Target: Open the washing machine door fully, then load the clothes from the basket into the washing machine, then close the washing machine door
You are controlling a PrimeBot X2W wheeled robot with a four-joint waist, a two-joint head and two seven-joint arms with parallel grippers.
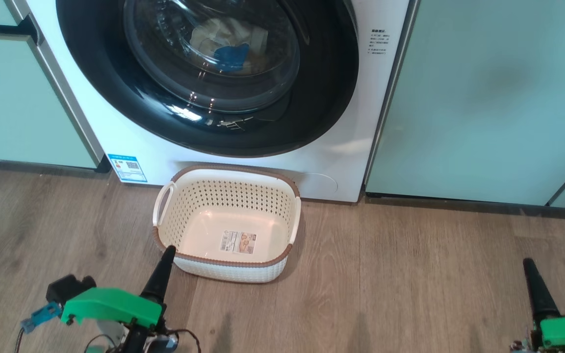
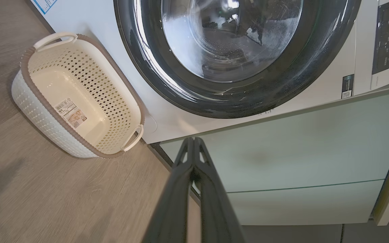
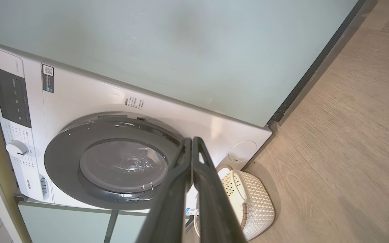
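My left gripper (image 1: pixel 167 256) sits at about 7 o'clock in the head view. Its two dark fingers are pressed together with no gap, and they hold nothing. In that view the tip lies over the near left corner of the basket (image 1: pixel 233 196). My left wrist view shows the fingers clear of the basket, which lies off at 10 o'clock.

My right gripper (image 1: pixel 529 268) is at 5 o'clock in the head view, well apart from the left one. Its fingers are also drawn tight together and hold nothing. They hang over the bare wood-look floor (image 1: pixel 385 274).

The cream basket has perforated sides, a brown rim and white handles. It stands upright on the floor just below the centre of the head view. Its far rim is close against the foot of the washing machine (image 1: pixel 130 147). A label sticker (image 1: pixel 238 242) shows on its bare base.

At 12 o'clock, the washing machine door (image 1: pixel 326 88) is a glossy black ring around a bulging glass window. In my right wrist view it sits flush against the white front, closed. Through the glass I see the clothes (image 1: pixel 228 41) inside the drum, pale fabric with a bright blue patch.

A blue energy sticker (image 1: pixel 127 168) marks the machine's lower left corner at 9 o'clock from the basket. Pale green cabinet panels (image 1: pixel 483 98) flank the machine on both sides.
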